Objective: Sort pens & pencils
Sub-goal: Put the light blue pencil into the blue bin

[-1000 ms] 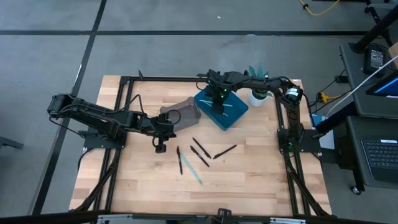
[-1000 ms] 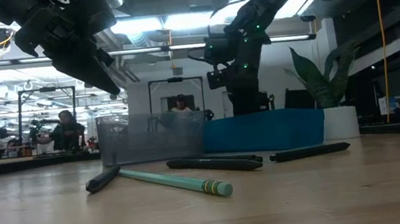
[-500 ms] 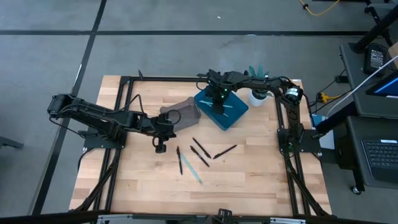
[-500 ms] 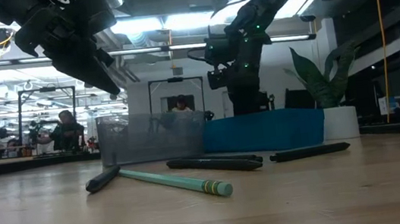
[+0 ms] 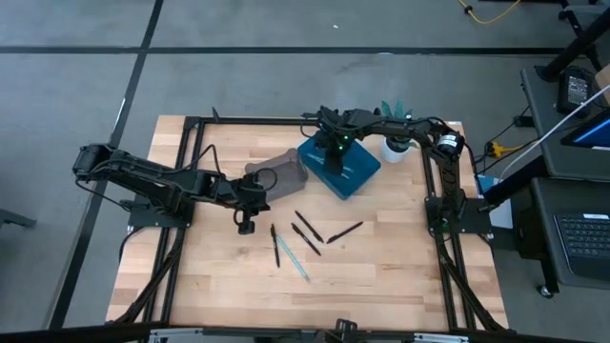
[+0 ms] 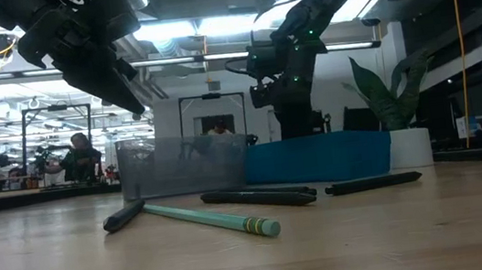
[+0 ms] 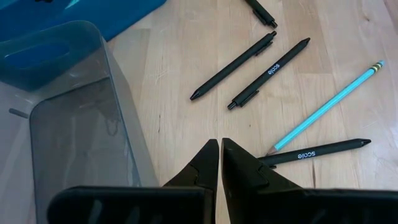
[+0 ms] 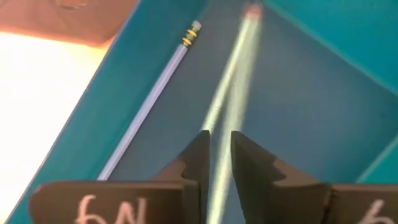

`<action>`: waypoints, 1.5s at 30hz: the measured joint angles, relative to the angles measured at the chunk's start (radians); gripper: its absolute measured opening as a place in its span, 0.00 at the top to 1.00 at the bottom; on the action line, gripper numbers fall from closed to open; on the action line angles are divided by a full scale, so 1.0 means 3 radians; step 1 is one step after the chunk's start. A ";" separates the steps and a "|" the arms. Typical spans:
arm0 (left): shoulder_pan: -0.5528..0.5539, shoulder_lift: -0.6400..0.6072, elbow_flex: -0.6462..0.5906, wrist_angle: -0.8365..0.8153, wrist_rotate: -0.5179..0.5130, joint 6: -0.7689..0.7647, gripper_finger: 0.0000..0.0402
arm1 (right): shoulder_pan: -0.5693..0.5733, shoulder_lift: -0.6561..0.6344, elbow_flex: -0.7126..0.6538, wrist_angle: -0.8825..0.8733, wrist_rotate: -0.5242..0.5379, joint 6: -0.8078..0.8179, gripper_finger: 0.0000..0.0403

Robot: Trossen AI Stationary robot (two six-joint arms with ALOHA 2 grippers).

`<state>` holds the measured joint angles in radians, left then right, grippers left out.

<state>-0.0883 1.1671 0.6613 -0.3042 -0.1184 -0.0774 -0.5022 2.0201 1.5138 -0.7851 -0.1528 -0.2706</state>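
The right end effector [image 5: 334,155] is hanging over the blue rectangular plastic bin [image 5: 362,176] near the far side of the pale wooden tabletop [image 5: 381,257]. In the right wrist view a light blue pencil [image 8: 227,106] is showing between the two dark fingers [image 8: 193,163], blurred along its length, so it appears to be dropping or just leaving the narrow gap; whether the fingers are gripping it or have let go cannot be told. A second light blue pencil with a metal band [image 8: 149,106] is lying along the bin's inner wall.

The left end effector [image 5: 246,226] is waiting above the tabletop, just beside the clear grey plastic bin [image 5: 278,171], its fingers pressed together on nothing.

Out on the tabletop, four black pens are lying loose: one [image 5: 345,232] nearest the right arm, two [image 5: 307,222] [image 5: 305,239] roughly side by side in the middle, and one [image 5: 274,244] nearest the left arm. A light blue pencil with a green-banded end [image 5: 298,267] is lying next to that last pen, toward the near edge.

The step in hand looks like depositing a pencil into the blue bin. Next, the right arm needs to lift clear of the bin walls, while the remaining pencil calls for a pinch across its thin shaft, low against the wood. The pens seem meant for the clear bin.
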 joint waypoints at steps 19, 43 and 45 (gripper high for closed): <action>0.0000 0.0000 0.0000 0.0067 -0.0099 0.0112 0.97 | 0.0001 -0.0342 0.0080 -0.0430 0.0099 -0.0013 0.80; -0.0055 0.0000 0.0000 0.0438 0.0102 0.0398 0.97 | 0.1343 -0.3069 -0.2383 0.1621 0.0554 0.1241 0.80; -0.0138 0.0000 0.0000 0.0480 0.0102 0.0466 0.97 | 0.1508 -0.3142 -0.2593 0.1834 0.0702 0.1339 0.80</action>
<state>-0.1298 1.1671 0.6613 -0.1602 -0.0879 0.0625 -0.0498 1.0774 0.7358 -0.2349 0.0579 0.1312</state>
